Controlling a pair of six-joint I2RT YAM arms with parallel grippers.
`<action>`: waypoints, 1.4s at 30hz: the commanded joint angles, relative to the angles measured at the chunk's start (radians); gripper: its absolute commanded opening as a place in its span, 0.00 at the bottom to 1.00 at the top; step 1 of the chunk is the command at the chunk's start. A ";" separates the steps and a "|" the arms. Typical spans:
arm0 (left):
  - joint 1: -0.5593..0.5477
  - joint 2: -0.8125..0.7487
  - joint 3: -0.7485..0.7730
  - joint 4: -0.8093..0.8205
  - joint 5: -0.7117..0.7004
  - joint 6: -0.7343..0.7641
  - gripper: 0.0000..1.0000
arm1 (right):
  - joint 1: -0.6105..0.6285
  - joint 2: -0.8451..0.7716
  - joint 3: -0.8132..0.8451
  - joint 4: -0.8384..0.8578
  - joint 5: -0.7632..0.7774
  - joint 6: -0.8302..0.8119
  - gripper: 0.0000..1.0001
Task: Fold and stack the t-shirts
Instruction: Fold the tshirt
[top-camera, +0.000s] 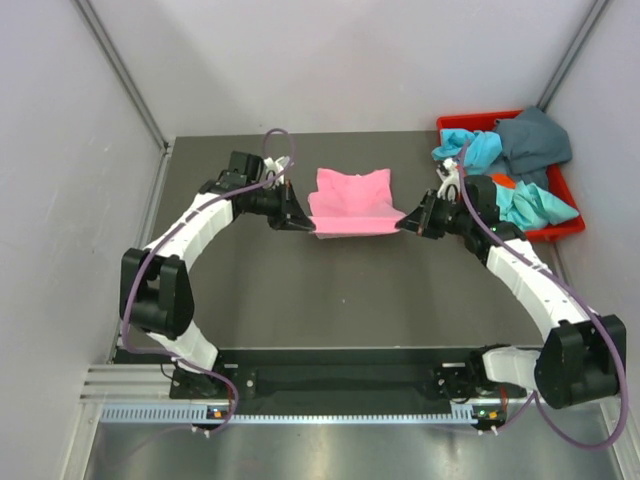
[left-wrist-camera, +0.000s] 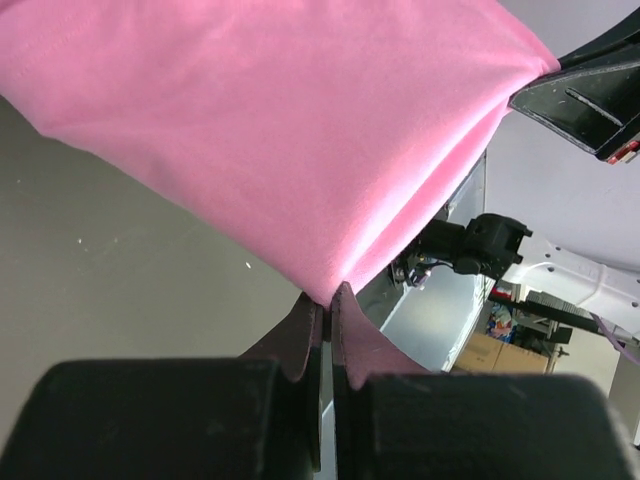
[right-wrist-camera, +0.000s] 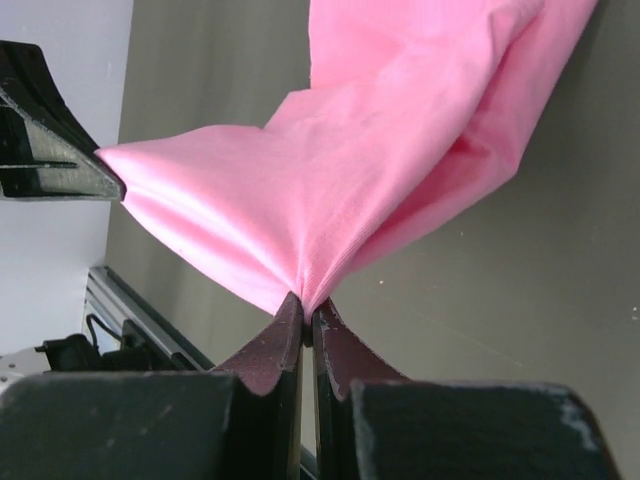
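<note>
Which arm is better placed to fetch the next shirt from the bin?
Right, likely. Both pinch the pink t-shirt, but the right fingers sit beside the red bin of other t-shirts; the left fingers are across the table.

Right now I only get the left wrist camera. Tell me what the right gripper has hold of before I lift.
Observer: The right gripper is shut on a corner of the pink t-shirt, with the cloth bunched at its fingertips.
Operator: Give me the shirt's lie on the table.
Observer: From above, its near edge is held up between the left gripper and the right one. The far part rests on the table.
Operator: Say where the other shirts are.
Observer: Piled in the red bin at the far right corner: turquoise shirts and a dark teal-grey one.
</note>
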 joint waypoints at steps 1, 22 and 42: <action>0.008 -0.059 -0.009 -0.019 -0.007 0.013 0.00 | -0.032 -0.044 -0.006 -0.017 0.019 -0.030 0.00; 0.010 0.357 0.451 -0.099 -0.162 0.197 0.00 | -0.076 0.460 0.306 0.167 -0.011 -0.035 0.00; 0.036 0.750 0.905 -0.054 -0.285 0.279 0.00 | -0.073 0.849 0.690 0.196 0.019 -0.068 0.00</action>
